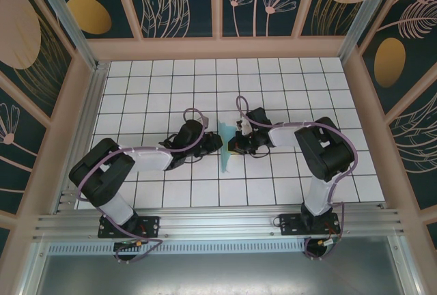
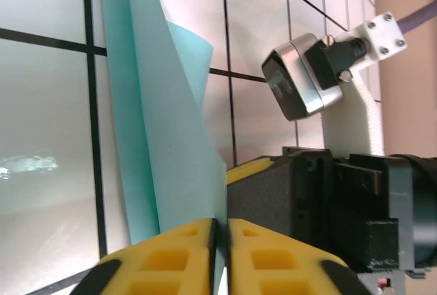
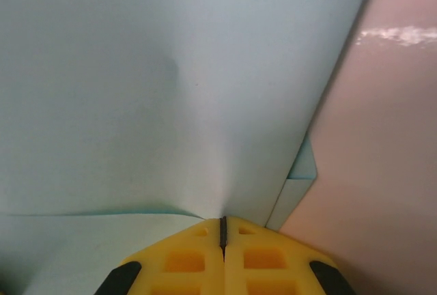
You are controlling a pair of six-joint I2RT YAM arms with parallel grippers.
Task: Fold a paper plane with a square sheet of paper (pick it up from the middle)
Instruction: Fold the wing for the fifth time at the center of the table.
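The square sheet of paper (image 1: 226, 160) is light teal-blue and folded into a slim, pointed strip standing on edge at the middle of the table, between my two grippers. My left gripper (image 1: 216, 143) reaches it from the left. In the left wrist view its yellow jaws (image 2: 220, 232) are slightly open around the paper's (image 2: 171, 138) lower edge. My right gripper (image 1: 237, 145) meets it from the right. In the right wrist view its jaws (image 3: 222, 227) are shut on the paper (image 3: 171, 90), which puckers at the tips. A folded layer's corner (image 3: 304, 169) shows beyond.
White grid-tiled tabletop (image 1: 287, 97) lies all round, ringed by wooden rails and patterned walls (image 1: 218, 46). The right arm's wrist camera (image 2: 297, 83) and black gripper body (image 2: 328, 206) sit close beside my left fingers.
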